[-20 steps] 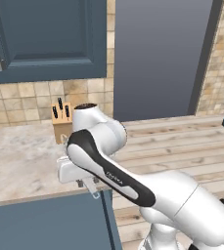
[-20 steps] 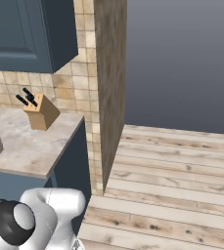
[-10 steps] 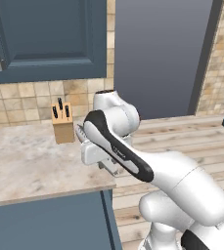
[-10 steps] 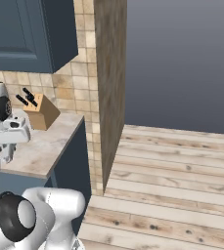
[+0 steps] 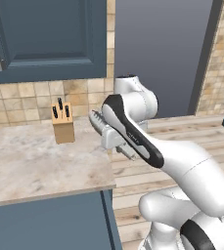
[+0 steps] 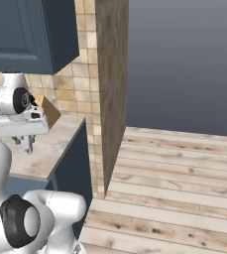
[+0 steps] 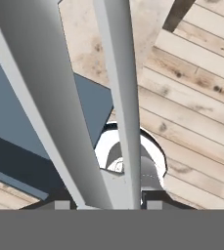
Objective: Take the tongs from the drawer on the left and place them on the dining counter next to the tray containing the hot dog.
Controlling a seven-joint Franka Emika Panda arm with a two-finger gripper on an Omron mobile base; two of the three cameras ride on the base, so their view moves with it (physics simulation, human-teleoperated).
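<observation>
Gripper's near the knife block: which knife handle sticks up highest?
The middle handle of the three black ones in the wooden knife block. Its top rises above the two handles flanking it, which sit lower at about the same height.

Beige marble worktop (image 5: 40, 171) over a dark blue base, carrying a wooden knife block (image 5: 63, 125) against a tan tiled backsplash (image 5: 25, 100). Dark blue wall cabinets (image 5: 50, 39) hanging above. Pale plank floor (image 6: 174, 188) running beside a tall grey panel (image 5: 157, 53).
</observation>
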